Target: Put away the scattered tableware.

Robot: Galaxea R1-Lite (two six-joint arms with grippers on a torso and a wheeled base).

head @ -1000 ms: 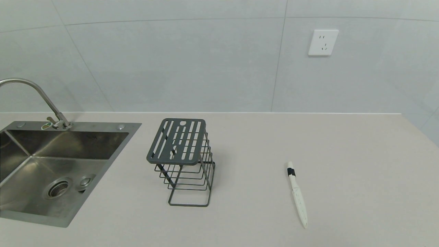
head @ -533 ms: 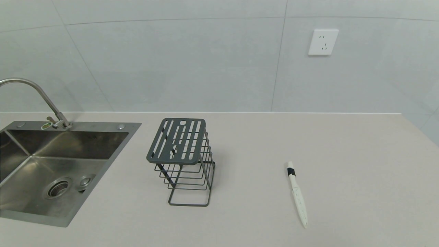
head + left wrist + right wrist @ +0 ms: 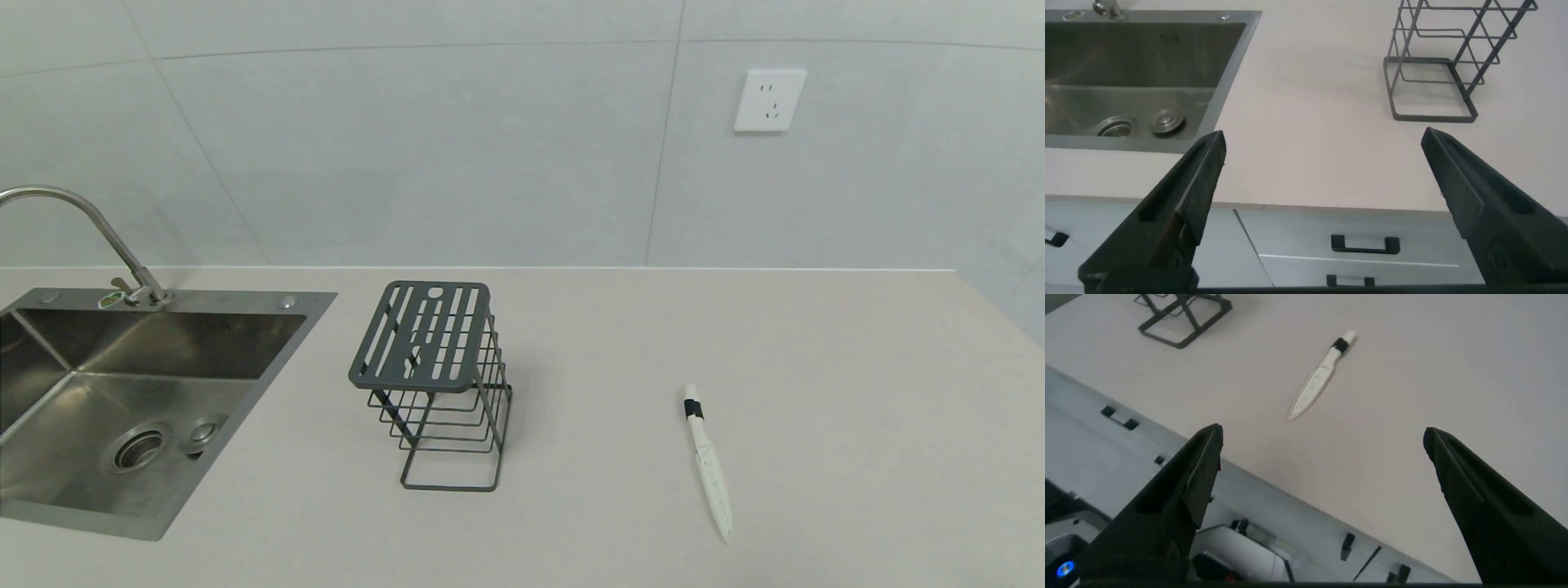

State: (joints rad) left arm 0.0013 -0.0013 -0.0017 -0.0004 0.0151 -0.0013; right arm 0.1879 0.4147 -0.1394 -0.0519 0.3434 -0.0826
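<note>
A white knife with a dark band near its handle end lies flat on the counter at the right, its tip toward the front edge; the right wrist view shows the knife too. A dark wire knife rack with a slotted top stands mid-counter, and its base appears in the left wrist view. My left gripper is open, held above the counter's front edge near the sink. My right gripper is open, held above the front edge, short of the knife.
A steel sink with a curved tap fills the counter's left side. A wall socket sits on the tiled wall. Drawer fronts with dark handles lie below the counter edge. Bare counter spreads between rack and knife.
</note>
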